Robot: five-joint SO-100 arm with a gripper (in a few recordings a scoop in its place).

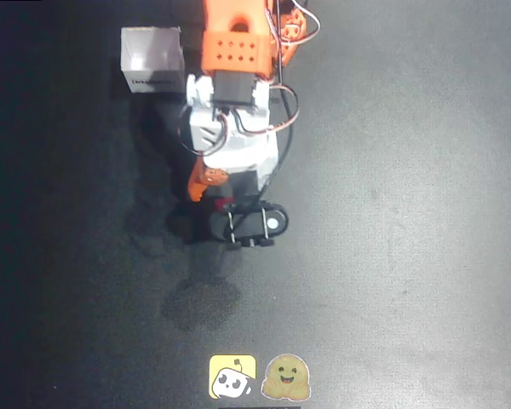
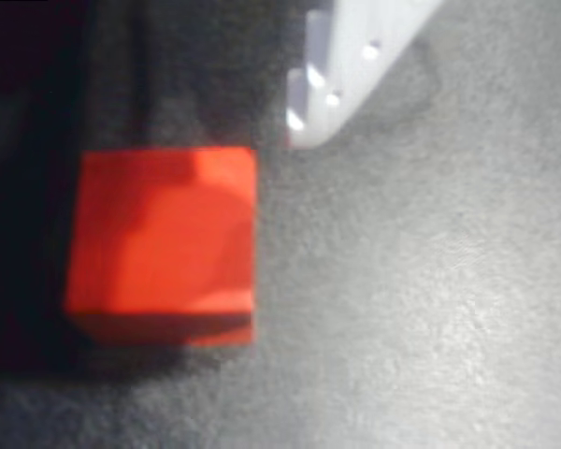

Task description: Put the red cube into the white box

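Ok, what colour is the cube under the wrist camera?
Bright red-orange, plain matte faces; the red cube shows best in the wrist view.

Unreadable print on white box (image 1: 152, 83)

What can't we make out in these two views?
- Overhead view: the red cube is mostly covered by the arm.
- Gripper: fingertips under the arm's body, open or shut unclear.
- White box: lettering too small to read.
- Wrist view: blurred; the white finger is cut by the top edge, and the gap to the red cube is unclear.
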